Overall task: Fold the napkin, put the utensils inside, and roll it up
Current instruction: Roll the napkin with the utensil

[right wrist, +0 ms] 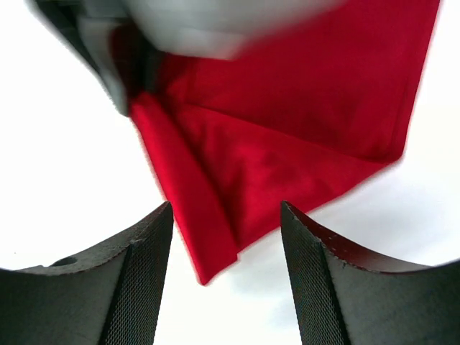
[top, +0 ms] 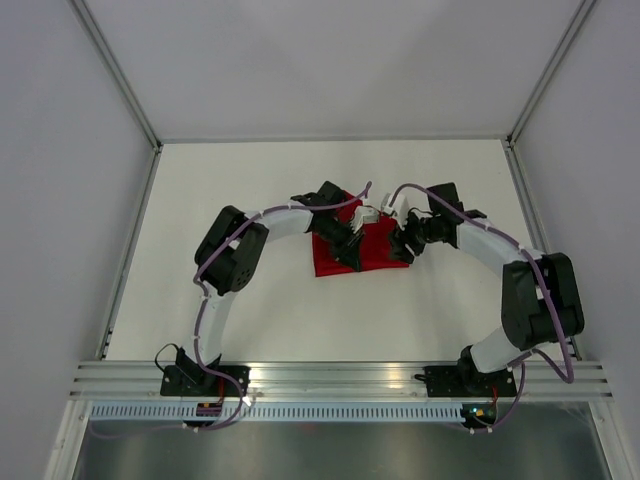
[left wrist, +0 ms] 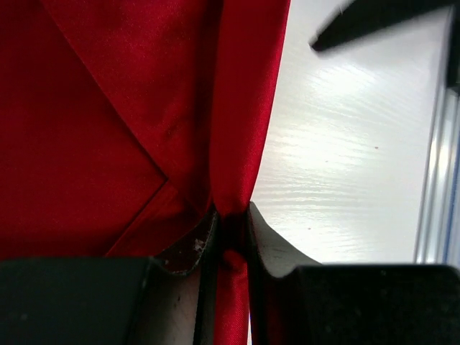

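Observation:
The deep-red napkin [top: 382, 246] lies partly folded in the middle of the white table [top: 240, 180], with both arms bent over it. My left gripper [top: 352, 256] is shut on a raised fold of the napkin [left wrist: 108, 108], and the cloth is pinched tight between its fingertips [left wrist: 231, 215]. My right gripper [top: 406, 246] stands open, and a folded corner of the napkin [right wrist: 287, 136] hangs loose just ahead of the gap between its fingertips [right wrist: 226, 215] without touching them. The utensils are out of view in all three views.
An aluminium rail [top: 340, 378] runs along the near edge of the table and carries both arm bases. Grey walls and metal posts [top: 125, 70] close in the sides and back. Bare table shows left of the napkin and behind it.

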{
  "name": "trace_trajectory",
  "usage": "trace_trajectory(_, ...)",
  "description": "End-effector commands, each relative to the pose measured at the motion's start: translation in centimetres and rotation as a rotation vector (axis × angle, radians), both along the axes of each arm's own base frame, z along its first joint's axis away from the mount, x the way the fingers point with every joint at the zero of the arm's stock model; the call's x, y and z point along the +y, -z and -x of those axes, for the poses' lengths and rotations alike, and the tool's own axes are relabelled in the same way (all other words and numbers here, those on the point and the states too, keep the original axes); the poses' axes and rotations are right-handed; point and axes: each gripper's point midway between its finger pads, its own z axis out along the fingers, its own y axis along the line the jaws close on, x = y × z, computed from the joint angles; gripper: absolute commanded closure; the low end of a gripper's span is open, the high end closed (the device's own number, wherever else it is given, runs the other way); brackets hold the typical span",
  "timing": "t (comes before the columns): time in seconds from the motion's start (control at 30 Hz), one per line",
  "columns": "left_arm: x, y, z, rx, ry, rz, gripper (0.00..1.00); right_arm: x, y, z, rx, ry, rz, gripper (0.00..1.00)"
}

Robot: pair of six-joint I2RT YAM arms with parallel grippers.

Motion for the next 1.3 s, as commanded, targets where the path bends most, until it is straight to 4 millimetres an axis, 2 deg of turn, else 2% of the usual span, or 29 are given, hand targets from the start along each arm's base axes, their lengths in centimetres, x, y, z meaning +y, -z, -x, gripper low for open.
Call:
trace_trajectory(0.0, 1.9, 2.7, 3.8, 0.243, 0.028, -0.135, 0.98, 2.3, -1.8, -0.1, -0.309, -0.147, 0.070, 0.32)
trace_trajectory(0.17, 1.4, 2.3, 3.6, 0.306, 0.027, -0.124, 0.98, 5.6, -0.2, 2.9, -0.383, -0.274, 0.136, 0.32)
trace_trajectory(0.33, 1.4, 2.6, 3.4, 0.349, 0.016, -0.146, 0.98, 7.0, 1.3, 4.4, -0.359, -0.341, 0.166, 0.33)
trace_trajectory(0.53, 1.1, 2.3, 3.0, 0.364, 0.011, -0.139, 0.98, 7.7, 3.4, 6.0, -0.317, -0.389, 0.206, 0.35)
trace_trajectory(0.77, 1.1, 2.5, 2.9, 0.364, 0.009, -0.143, 0.98, 8.1, 5.0, 6.5, -0.261, -0.408, 0.233, 0.53)
trace_trajectory(0.83, 1.1, 2.5, 2.8, 0.365, 0.005, -0.146, 0.97, 8.3, 5.2, 6.6, -0.236, -0.408, 0.230, 0.65)
trace_trajectory(0.87, 1.0, 2.3, 2.8, 0.361, 0.007, -0.144, 0.94, 8.3, 5.1, 6.6, -0.229, -0.408, 0.228, 0.73)
trace_trajectory(0.93, 1.1, 2.0, 2.7, 0.355, 0.003, -0.142, 0.88, 8.4, 5.3, 6.7, -0.193, -0.410, 0.227, 0.82)
trace_trajectory(0.97, 1.1, 1.8, 2.7, 0.351, 0.005, -0.138, 0.79, 8.5, 5.4, 6.9, -0.178, -0.415, 0.222, 0.85)
trace_trajectory(1.0, 1.0, 1.1, 2.1, 0.330, -0.010, -0.121, 0.75, 8.5, 5.4, 7.0, -0.163, -0.418, 0.216, 0.88)
trace_trajectory(1.07, 1.1, 0.7, 1.9, 0.312, -0.023, -0.105, 0.67, 8.6, 5.3, 7.4, -0.104, -0.432, 0.189, 0.91)
trace_trajectory(1.1, 0.9, -0.6, 1.0, 0.273, -0.044, -0.071, 0.65, 8.6, 5.2, 7.3, -0.084, -0.434, 0.179, 0.92)
trace_trajectory(1.17, 1.2, -1.0, 0.5, 0.258, -0.070, -0.057, 0.61, 8.4, 5.0, 7.5, -0.008, -0.452, 0.140, 0.94)
trace_trajectory(1.27, 1.5, -3.2, -1.1, 0.222, -0.122, -0.013, 0.58, 7.8, 5.3, 7.3, 0.096, -0.463, 0.112, 0.95)
